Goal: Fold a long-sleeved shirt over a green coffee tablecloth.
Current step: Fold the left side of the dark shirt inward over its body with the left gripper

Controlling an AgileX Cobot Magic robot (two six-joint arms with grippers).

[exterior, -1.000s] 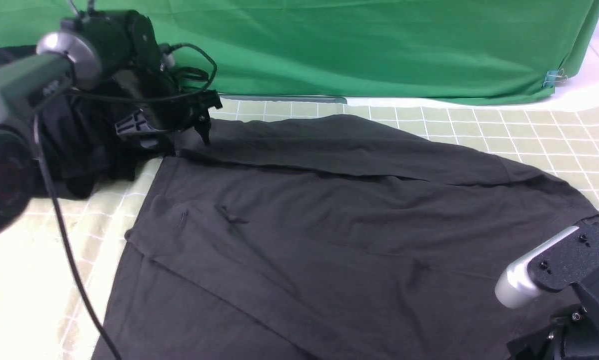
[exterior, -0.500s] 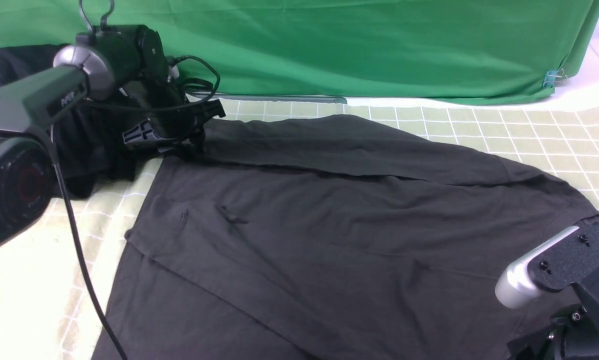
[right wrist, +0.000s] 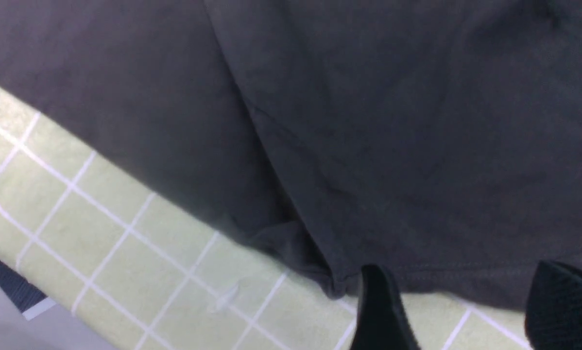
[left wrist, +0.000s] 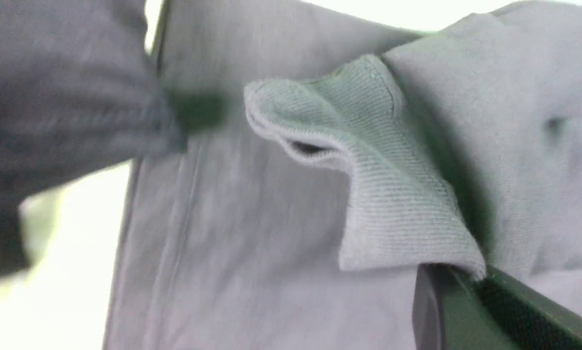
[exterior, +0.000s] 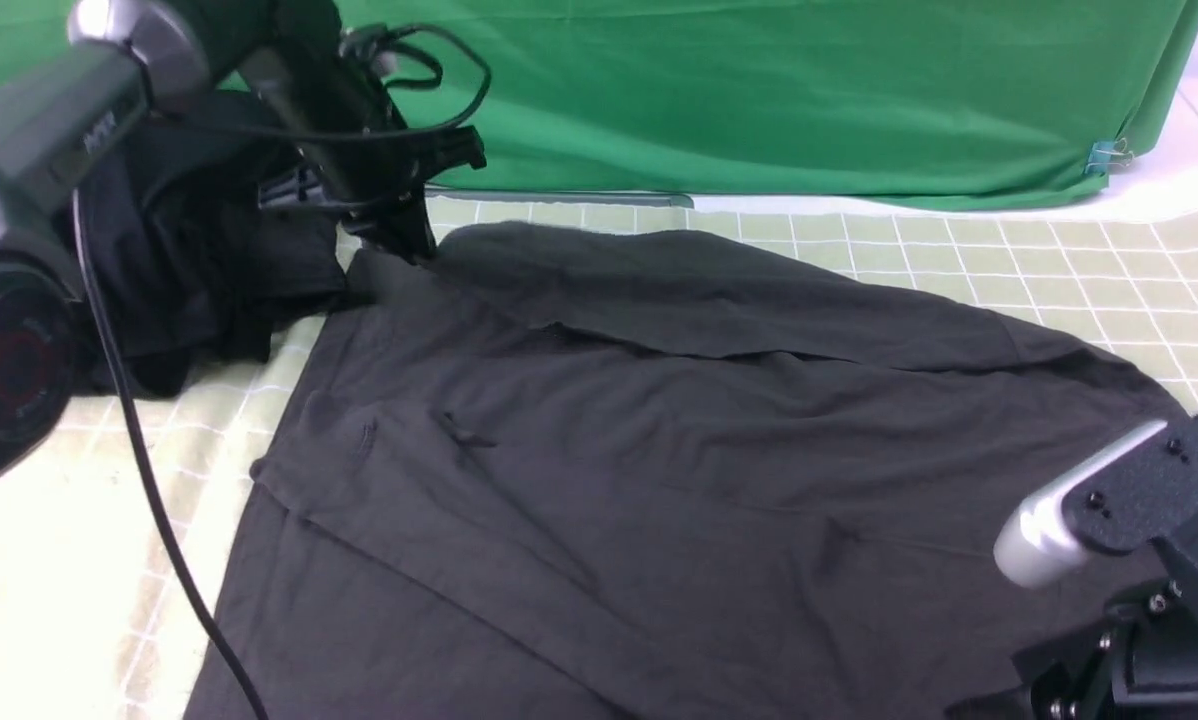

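Observation:
The long-sleeved shirt [exterior: 659, 420] is charcoal grey and lies spread across the green coffee tablecloth [exterior: 1109, 270], a pale yellow-green cloth with a white grid. Its neck label and print are not in sight. My left gripper [exterior: 409, 240] is at the shirt's far left corner, shut on a ribbed cuff [left wrist: 368, 160] and holding it a little above the cloth. In the left wrist view the cuff bunches out of the gripper [left wrist: 466, 277]. My right gripper [right wrist: 466, 301] is open, hovering over the shirt's near right edge [right wrist: 417, 287] with nothing between its fingers.
A blacker mass of clothing [exterior: 189, 260] is heaped at the far left, just behind my left arm. A plain bright green cloth [exterior: 759, 90] hangs across the back, with a clip [exterior: 1109, 155] at its right corner. My right arm's wrist [exterior: 1139, 490] sits at the near right.
My left gripper went down onto the shirt's far left corner, then rose and moved right with the cuff in it, pulling that corner up. The right arm barely moved.

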